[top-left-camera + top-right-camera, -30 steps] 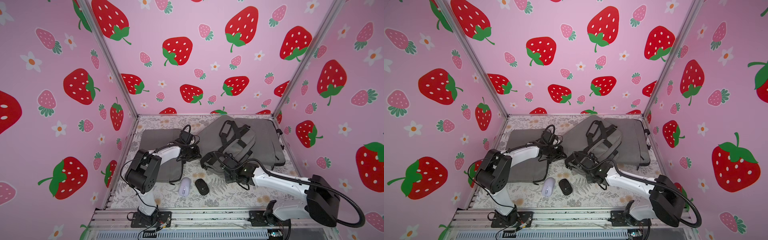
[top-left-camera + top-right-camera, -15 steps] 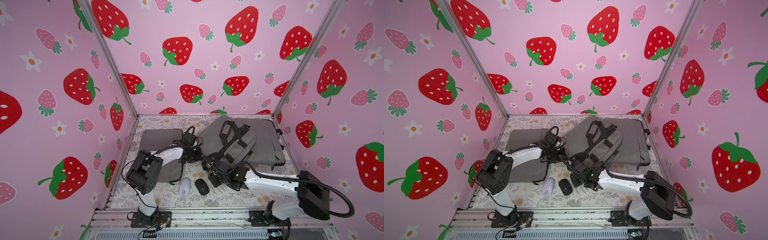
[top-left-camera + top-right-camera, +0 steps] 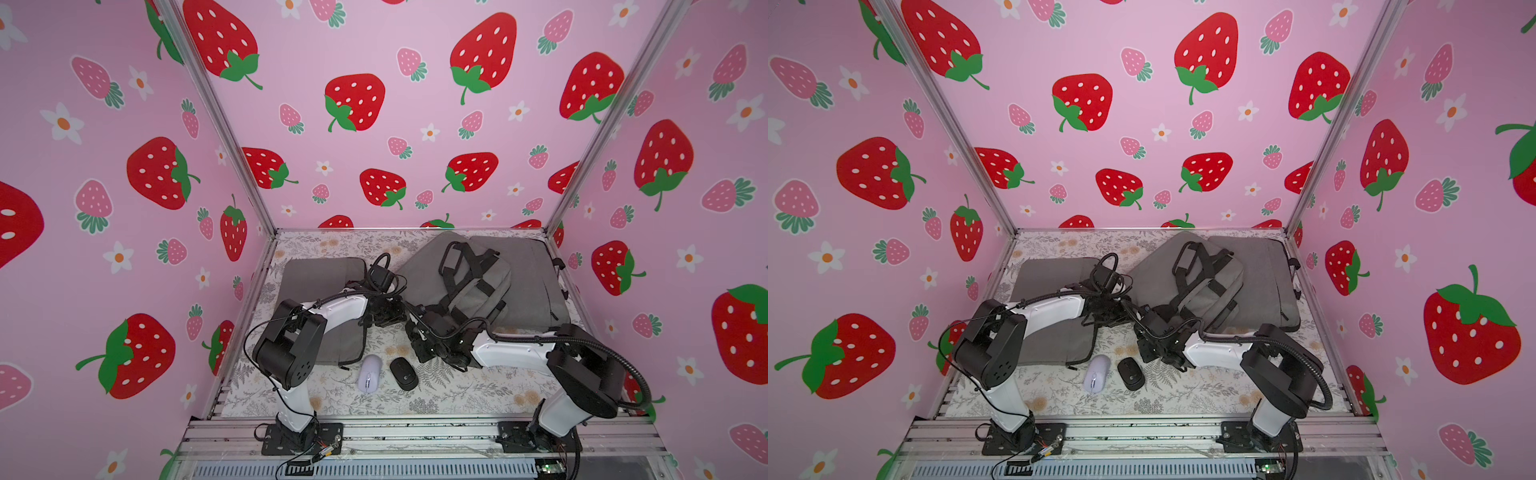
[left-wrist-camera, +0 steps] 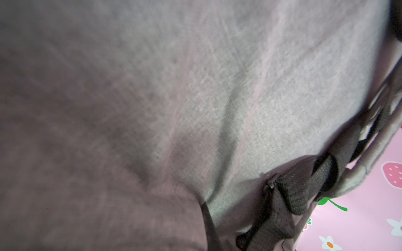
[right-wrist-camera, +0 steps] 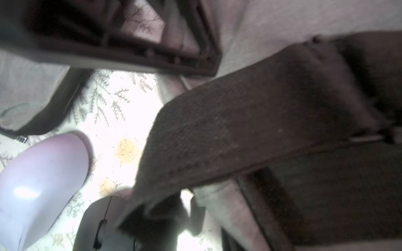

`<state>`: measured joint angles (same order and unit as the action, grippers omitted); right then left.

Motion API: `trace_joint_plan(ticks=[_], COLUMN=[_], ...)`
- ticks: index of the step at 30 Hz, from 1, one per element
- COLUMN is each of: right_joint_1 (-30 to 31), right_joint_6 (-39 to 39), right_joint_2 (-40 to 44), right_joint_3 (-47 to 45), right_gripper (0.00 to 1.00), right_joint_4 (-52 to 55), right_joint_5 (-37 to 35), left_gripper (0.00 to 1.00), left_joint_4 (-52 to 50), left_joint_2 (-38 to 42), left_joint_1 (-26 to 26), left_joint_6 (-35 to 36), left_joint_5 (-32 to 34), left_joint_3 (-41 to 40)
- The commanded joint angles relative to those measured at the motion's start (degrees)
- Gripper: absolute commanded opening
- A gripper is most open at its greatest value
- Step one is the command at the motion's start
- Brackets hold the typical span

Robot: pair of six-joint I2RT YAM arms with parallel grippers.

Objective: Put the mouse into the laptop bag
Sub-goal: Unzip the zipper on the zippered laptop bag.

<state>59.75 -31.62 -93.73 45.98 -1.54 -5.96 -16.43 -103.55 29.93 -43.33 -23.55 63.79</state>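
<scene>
Strap [image 5: 239, 130] draped across R claw [image 3: 420, 351], gap unclear; L claw [image 3: 390, 316] closed at laptop bag [image 3: 419, 270] edge. Risk: strap snags, knocks black mouse [image 3: 403, 372] lower-centre.

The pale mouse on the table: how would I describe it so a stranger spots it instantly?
Find the floral table inside the strawberry-walled booth. Near its front edge, two computer mice lie side by side. You want the pale lilac mouse, glossy and rounded; its neighbour is the black mouse.

Mouse [image 3: 369, 373] left of second mouse [image 3: 402, 373], before laptop bag [image 3: 478, 286]
</scene>
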Motion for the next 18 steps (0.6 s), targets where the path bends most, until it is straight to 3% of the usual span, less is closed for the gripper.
trace_joint_plan(ticks=[1, 10, 18], right_joint_1=[-2.73, -3.76, -3.76], right_joint_6=[0.32, 0.26, -1.81], right_joint_2=[-0.85, -0.92, 0.48], right_joint_3=[-0.46, 0.83, -3.33], right_gripper=[0.32, 0.27, 0.45], right_joint_4=[-5.97, -7.67, -18.94], right_joint_5=[-4.28, -9.75, 3.72], left_gripper=[0.00, 0.00, 0.00], left_joint_4=[-2.48, -3.60, -1.21], left_joint_2=[0.87, 2.11, 1.02], left_joint_1=[1.87, 5.30, 6.72], left_joint_6=[0.26, -0.64, -2.59], left_joint_5=[-5.56, -7.73, -11.67], left_joint_3=[1.37, 1.39, 2.46])
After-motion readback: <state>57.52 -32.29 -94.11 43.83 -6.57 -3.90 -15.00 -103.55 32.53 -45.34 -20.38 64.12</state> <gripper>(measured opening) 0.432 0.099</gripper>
